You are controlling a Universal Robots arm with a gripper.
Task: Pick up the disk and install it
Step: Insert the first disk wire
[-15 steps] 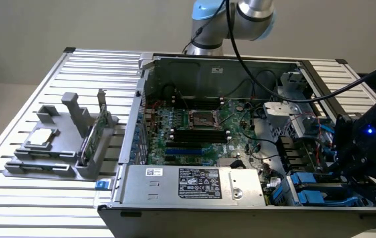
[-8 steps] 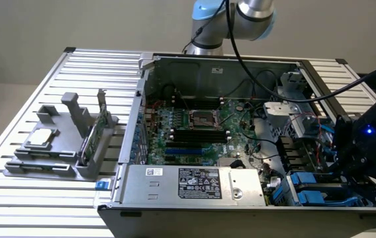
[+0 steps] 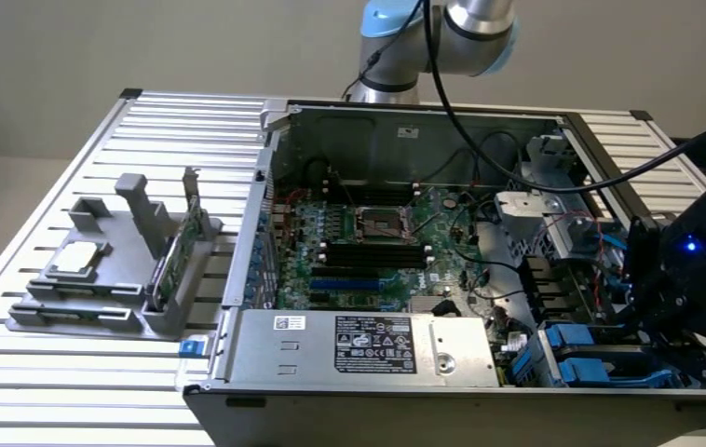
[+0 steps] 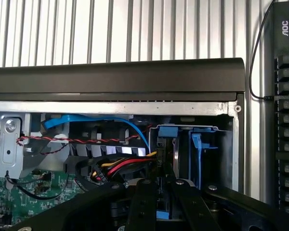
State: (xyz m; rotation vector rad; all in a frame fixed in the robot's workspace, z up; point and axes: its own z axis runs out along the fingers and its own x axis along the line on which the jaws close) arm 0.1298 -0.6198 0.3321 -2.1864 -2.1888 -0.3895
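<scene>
Exterior view: one open case (image 3: 281, 168) on the bench (image 3: 67, 400) holds one motherboard (image 3: 372, 242), one power supply (image 3: 366, 346) and a drive bay (image 3: 577, 358). One fixture (image 3: 92, 312) carries one chip (image 3: 76, 257) and one card (image 3: 174, 253). End effector (image 4: 164, 192), over the bay, grips the disk (image 4: 164, 214) edge-on between narrow-set fingers.

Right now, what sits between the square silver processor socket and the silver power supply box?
Long black and blue slots on the green motherboard, in the exterior view.
</scene>
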